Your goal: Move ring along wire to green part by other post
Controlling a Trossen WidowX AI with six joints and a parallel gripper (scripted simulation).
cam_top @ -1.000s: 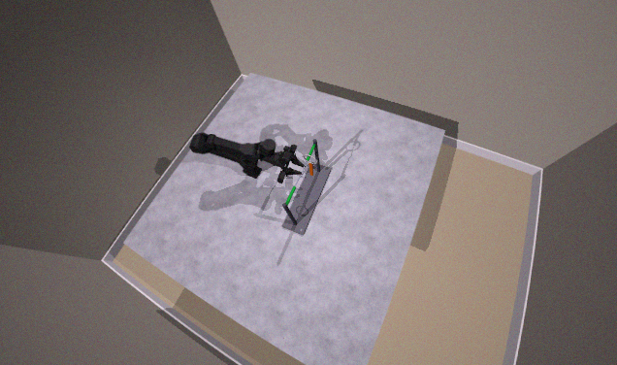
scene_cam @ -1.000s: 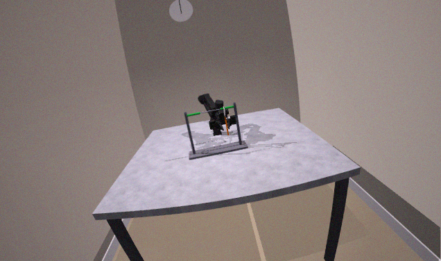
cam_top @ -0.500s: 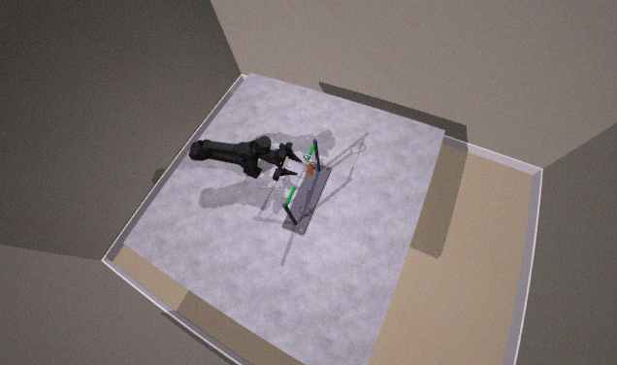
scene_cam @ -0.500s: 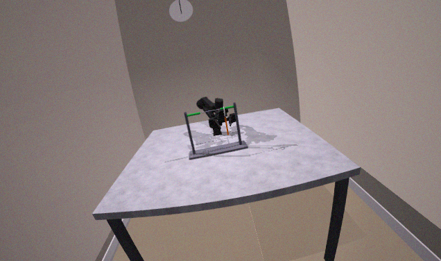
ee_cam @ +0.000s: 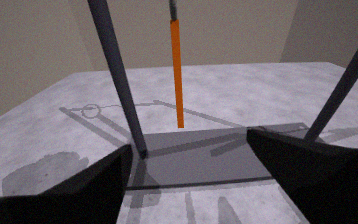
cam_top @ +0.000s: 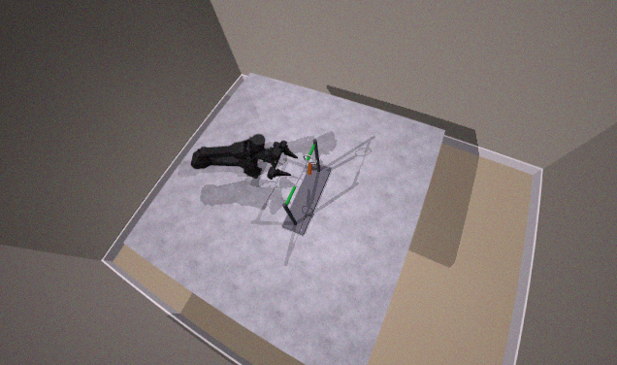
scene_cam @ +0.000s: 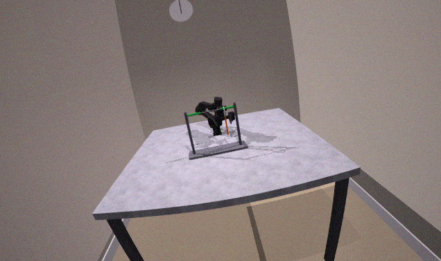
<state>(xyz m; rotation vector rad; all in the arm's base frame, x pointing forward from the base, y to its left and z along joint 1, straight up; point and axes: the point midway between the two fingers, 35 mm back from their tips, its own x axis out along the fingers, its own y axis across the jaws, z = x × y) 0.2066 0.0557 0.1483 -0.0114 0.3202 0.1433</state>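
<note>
The ring [cam_top: 309,163] [scene_cam: 224,110] hangs around the green wire part [cam_top: 311,149] [scene_cam: 231,107] next to the upper post in the top view, the right post in the exterior view. Its orange handle [cam_top: 309,168] [scene_cam: 227,127] [ee_cam: 178,75] hangs down nearly upright. The other green part [cam_top: 290,196] [scene_cam: 193,114] is bare. The thin grey wire between them is faint. My gripper [cam_top: 293,165] [ee_cam: 191,142] is wide open and empty, drawn back from the handle on the arm's side, with a visible gap. The ring is out of the wrist view.
The posts [cam_top: 317,157] [cam_top: 289,214] [scene_cam: 190,133] [scene_cam: 237,125] [ee_cam: 117,75] [ee_cam: 346,75] stand on a grey base [cam_top: 293,229] [scene_cam: 218,150] [ee_cam: 205,167]. The base rests on the pale table [cam_top: 227,252] [scene_cam: 231,180] ahead of the arm. Shadows of the arm and frame lie on the table.
</note>
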